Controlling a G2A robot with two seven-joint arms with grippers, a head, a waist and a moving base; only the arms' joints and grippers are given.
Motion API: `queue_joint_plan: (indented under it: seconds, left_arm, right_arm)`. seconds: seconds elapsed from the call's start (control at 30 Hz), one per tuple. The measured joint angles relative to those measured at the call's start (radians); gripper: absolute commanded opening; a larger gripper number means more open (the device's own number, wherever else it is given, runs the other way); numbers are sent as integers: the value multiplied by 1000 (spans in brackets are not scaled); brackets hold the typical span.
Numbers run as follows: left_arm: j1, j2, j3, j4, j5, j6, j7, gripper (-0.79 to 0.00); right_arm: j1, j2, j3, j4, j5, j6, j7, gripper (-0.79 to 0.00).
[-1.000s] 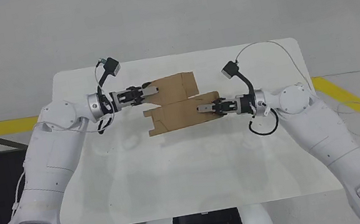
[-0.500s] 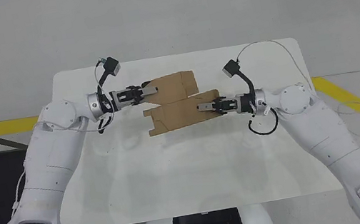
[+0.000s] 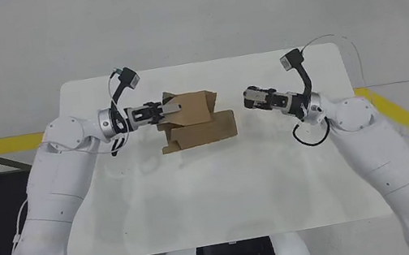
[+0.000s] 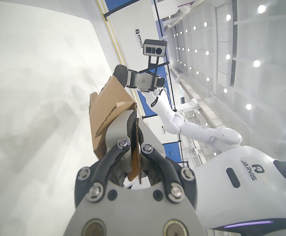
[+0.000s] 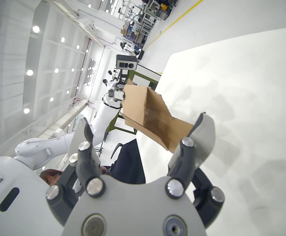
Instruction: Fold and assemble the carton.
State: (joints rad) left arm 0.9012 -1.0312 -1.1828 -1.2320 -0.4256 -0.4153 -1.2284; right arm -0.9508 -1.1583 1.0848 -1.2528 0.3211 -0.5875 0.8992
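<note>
Right gripper (image 5: 144, 121): wide open now, nothing between the fingers, pulled back toward its own side of the white table (image 3: 281, 188) and hanging just beside the cardboard carton (image 3: 199, 120) instead of on it. A second ago — clamped on the lower panel of a blank held up in the air. Over at the left gripper (image 4: 133, 120): just closed again, now pinched tight on a cardboard edge at the carton's other end. And look at the carton itself — no longer two flat, offset panels but drawn in and popped partway into a sleeve, hollow inside plain from the right wrist view, held up over mid-table toward the far edge. Its lower side hangs clear of the table. Reads as the squaring-up step under way, with flaps yet to be tucked. Frees the right gripper to re-grip or press a wall square. Calls for care, though: with a hold at one end only, easy for the sleeve to sag back flat.
</note>
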Motion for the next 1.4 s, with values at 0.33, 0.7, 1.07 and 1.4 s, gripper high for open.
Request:
queue_joint_plan:
  seconds: [0.33, 0.7, 1.07, 1.4]
  left_arm:
    - [11, -1, 22, -21, 14, -11, -25, -785]
    - [13, -2, 35, -35, -6, -2, -45, -785]
    - [19, 1, 28, -47, -39, 10, -61, -785]
    - [23, 5, 19, -43, -45, 15, -65, -785]
  right_arm:
    - [47, -23, -91, -2, 49, -22, 102, 0]
    - [99, -52, -163, 69, 147, -56, 177, -34]
    - [152, -87, -224, 164, 243, -67, 245, -55]
    - [175, -104, -244, 191, 294, -81, 252, -172]
